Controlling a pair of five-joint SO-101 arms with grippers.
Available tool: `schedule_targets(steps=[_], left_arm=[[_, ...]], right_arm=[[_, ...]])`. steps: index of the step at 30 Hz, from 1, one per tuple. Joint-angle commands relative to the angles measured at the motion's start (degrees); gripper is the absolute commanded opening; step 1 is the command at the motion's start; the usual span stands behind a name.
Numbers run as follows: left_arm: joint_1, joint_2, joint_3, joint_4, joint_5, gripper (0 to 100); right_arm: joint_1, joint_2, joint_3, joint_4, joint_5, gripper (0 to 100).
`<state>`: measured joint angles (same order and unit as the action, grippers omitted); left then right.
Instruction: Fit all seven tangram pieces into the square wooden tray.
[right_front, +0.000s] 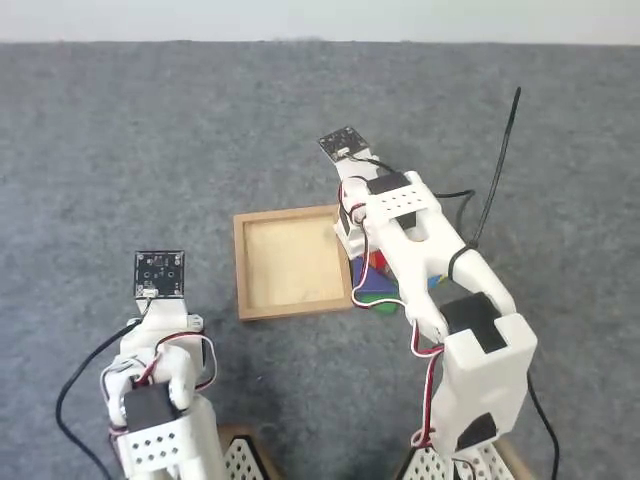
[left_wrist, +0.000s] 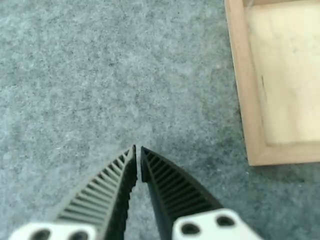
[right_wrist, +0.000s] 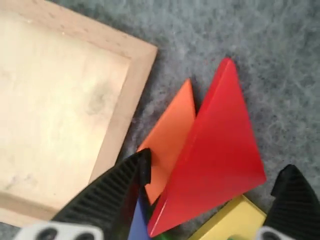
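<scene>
Judging by the setup, the right arm's pincer (right_wrist: 216, 167) was lining up a grab on the big red triangle piece (right_wrist: 215, 150). Its fingers were spread wide either side of the piece and not touching it. That triangle sat on top of the pile just beside the square wooden tray (right_wrist: 131, 95), propped at a slant over the orange triangle piece (right_wrist: 172, 132), a yellow piece (right_wrist: 231, 220) and a blue piece (right_wrist: 136, 220). None of the pieces were in the tray yet. The red one's longest edge ran roughly along the tray's nearest rail, right next to the orange piece, with its square corner aimed away from the tray. Probably the smart way was to close across the narrow span, long edge to square corner, and come down level so the slanted piece didn't skid off the stack. The left arm's pincer (left_wrist: 138, 150) had its tips pressed together on nothing, over the grey felt surface (left_wrist: 75, 75) near a tray corner.
</scene>
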<state>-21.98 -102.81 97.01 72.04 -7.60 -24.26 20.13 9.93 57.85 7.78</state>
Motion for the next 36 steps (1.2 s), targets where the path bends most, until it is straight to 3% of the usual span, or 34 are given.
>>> schedule_targets(steps=[1, 5, 10, 31, 36], left_arm=[[-0.18, -1.05, -0.48, 0.26, -0.53, 2], [-0.18, -1.05, -0.48, 0.26, -0.53, 2], [-0.18, -1.05, -0.48, 0.26, -0.53, 2], [-0.18, -1.05, -0.48, 0.26, -0.53, 2], [-0.18, -1.05, -0.48, 0.26, -0.53, 2]], right_arm=[[2.07, 0.66, -1.23, 3.21, 0.18, 27.7], [5.05, 0.75, -0.44, 3.65, -2.64, 13.3], [5.41, 0.75, -0.18, 3.74, -3.25, 4.7], [4.79, -13.23, -1.32, 5.67, -2.81, 0.8], [-0.84, -18.51, -1.41, 5.14, 6.59, 0.8]])
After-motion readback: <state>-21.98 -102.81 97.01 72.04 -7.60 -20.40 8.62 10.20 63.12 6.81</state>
